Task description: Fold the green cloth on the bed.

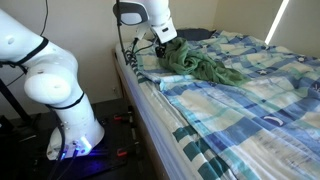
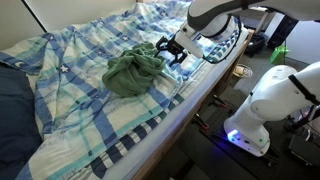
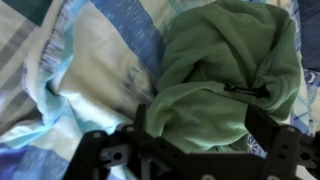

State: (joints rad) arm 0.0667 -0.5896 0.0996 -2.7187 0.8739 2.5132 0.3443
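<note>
The green cloth (image 1: 205,65) (image 2: 135,72) lies rumpled in a heap on the bed (image 1: 250,115) (image 2: 80,120), close to the bed's edge on the robot's side. My gripper (image 1: 165,45) (image 2: 170,52) hangs low at the side of the heap that faces the bed's edge. In the wrist view the green cloth (image 3: 225,65) fills the right half, and my gripper (image 3: 205,125) stands open with its two dark fingers wide apart. A fold of the cloth bulges between them. The jaws are not pressed onto it.
The plaid cover (image 3: 100,55) is wrinkled around the cloth. A dark navy pillow (image 2: 14,105) lies at one end of the bed. The robot's white base (image 1: 65,100) (image 2: 262,110) stands on the floor beside the bed, with a wall behind it.
</note>
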